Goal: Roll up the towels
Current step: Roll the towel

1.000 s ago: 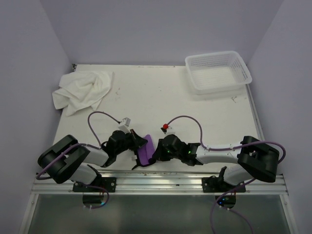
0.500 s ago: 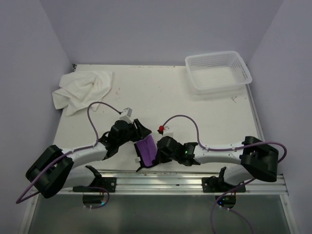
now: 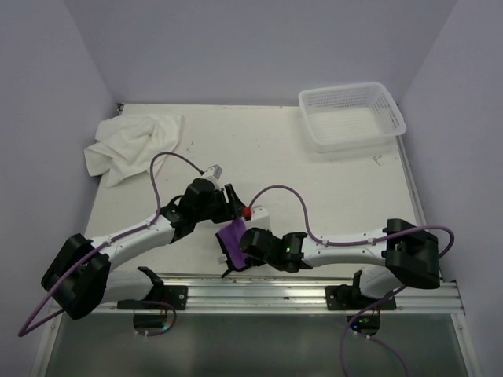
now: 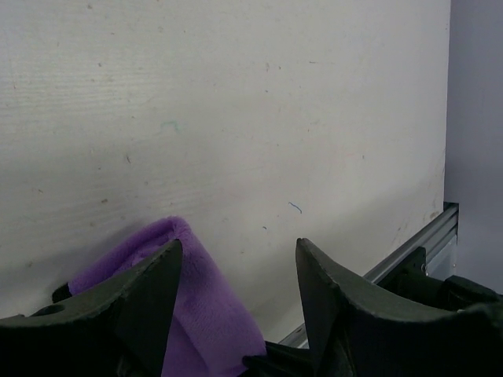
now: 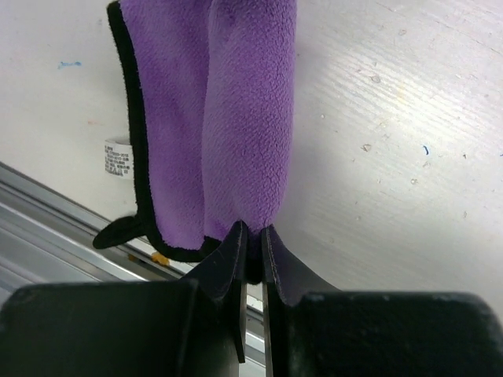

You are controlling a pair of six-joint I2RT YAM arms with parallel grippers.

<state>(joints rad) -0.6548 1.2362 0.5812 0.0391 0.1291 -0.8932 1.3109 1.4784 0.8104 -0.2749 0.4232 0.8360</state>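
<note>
The purple towel [image 5: 236,118] is a soft, matt fleece with a short fuzzy nap and smooth dark edging. The white towel [image 3: 130,145] looks a thicker, plain cloth. The surface [image 3: 275,157] is white-painted wood, matt, its grain showing, speckled with marks. The basket [image 3: 357,135] is white perforated plastic, the rail [image 3: 259,292] bare metal, the right gripper [image 5: 251,239] matt black plastic.

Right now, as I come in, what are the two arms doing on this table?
The right arm has its jaws shut on one end of the purple towel, which lies folded over itself at the near edge of the table. The left arm has its jaws open close to that towel, holding nothing. The white towel lies crumpled in the far left corner, not yet rolled.
</note>
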